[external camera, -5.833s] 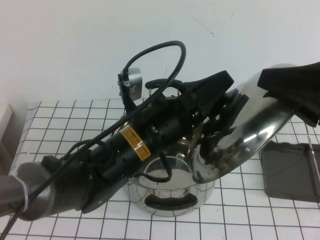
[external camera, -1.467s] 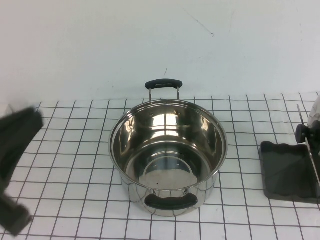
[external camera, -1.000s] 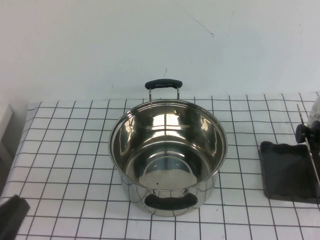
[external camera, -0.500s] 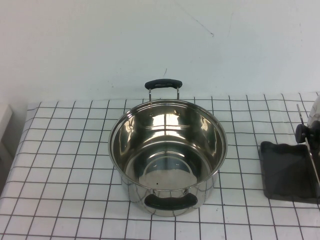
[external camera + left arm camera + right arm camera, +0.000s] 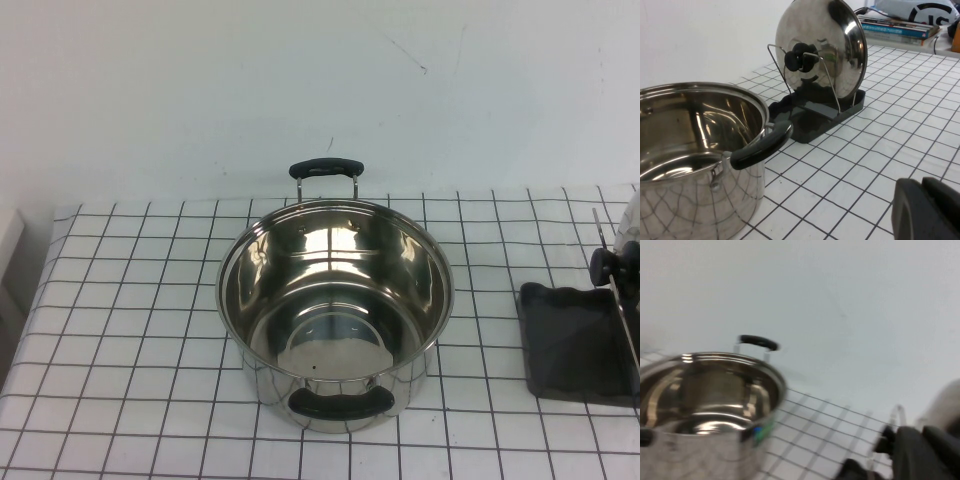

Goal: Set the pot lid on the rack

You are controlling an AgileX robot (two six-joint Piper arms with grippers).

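The pot lid, shiny steel with a black knob, stands upright in the rack, a dark grey tray, and leans on the thin wire rod. In the high view only the lid's knob and the rack show, at the right edge. My left gripper is shut and empty, well above the table on the near side of the rack, apart from it. My right gripper is shut and empty, and the view past it is blurred. Neither arm shows in the high view.
The deep steel pot with two black handles stands open in the middle of the checked cloth; it also shows in the left wrist view and the right wrist view. Books lie beyond the rack.
Earlier both arms were over the pot and the lid was held in the air. Now the lid stands in the rack, and the left arm has withdrawn out of the high view's lower left.
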